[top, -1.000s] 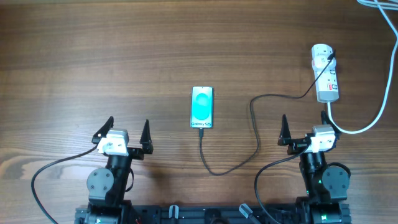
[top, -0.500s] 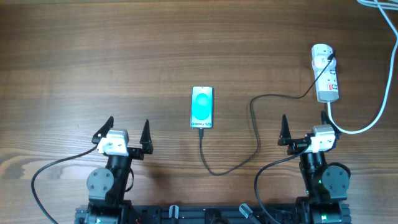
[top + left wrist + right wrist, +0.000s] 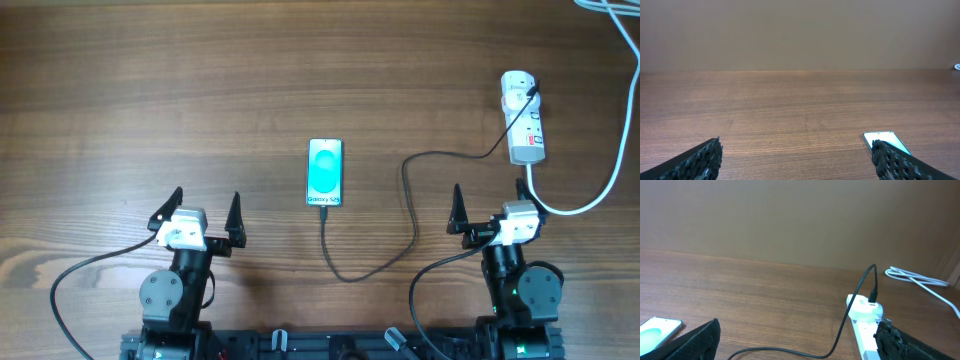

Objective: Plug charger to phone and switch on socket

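Phone (image 3: 881,138) partly behind left end effector (image 3: 796,147), socket (image 3: 867,313) bottom-cropped.

One phone (image 3: 325,173), one charger (image 3: 413,222), one socket (image 3: 524,125), one white cord (image 3: 570,212), one table (image 3: 150,100).

One camera looks straight down on the table (image 3: 200,80) from above, arms at the bottom edge. The wrist cameras sit low, facing forward across the wood through the left pincer (image 3: 796,146) and right pincer (image 3: 798,324). All three catch the phone (image 3: 325,173); overhead and right wrist share the power strip (image 3: 524,118).
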Tool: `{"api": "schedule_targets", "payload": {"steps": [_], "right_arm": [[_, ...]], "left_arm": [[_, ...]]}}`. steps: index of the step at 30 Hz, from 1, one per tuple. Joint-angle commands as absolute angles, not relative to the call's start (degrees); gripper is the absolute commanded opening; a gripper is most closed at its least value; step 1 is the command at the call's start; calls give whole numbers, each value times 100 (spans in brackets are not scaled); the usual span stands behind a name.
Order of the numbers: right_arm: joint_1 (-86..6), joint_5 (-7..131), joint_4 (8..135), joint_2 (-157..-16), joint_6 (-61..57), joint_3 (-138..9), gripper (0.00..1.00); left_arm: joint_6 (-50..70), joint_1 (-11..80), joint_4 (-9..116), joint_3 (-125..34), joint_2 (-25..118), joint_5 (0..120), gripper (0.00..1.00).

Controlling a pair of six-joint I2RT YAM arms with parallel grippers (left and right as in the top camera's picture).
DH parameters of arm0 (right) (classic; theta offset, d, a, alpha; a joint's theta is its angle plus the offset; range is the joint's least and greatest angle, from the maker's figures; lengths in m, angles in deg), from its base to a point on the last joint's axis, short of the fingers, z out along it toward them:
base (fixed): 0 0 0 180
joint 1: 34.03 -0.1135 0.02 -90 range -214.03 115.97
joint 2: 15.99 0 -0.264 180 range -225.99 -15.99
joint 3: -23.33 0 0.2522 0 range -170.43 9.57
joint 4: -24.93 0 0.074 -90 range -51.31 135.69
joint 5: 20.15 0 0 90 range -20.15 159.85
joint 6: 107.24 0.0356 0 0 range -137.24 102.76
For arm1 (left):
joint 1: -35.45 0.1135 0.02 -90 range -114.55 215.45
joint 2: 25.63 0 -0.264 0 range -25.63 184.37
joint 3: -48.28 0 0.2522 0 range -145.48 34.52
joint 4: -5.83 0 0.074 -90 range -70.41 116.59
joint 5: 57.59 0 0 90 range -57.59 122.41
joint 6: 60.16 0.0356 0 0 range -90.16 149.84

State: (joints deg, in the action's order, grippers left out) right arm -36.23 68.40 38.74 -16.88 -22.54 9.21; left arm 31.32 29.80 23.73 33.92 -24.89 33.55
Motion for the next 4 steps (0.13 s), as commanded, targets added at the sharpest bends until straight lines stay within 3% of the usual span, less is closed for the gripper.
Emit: {"api": "schedule_targets", "payload": {"steps": [1, 4], "right_arm": [[-3603, 6787, 3859, -1642, -2322, 927, 100], [-3603, 6787, 3859, -1642, -2324, 927, 100]], "left_arm": [[3243, 3006, 2397, 3420, -2546, 3362, 100], [3243, 3006, 2397, 3420, -2546, 3362, 100]]}}
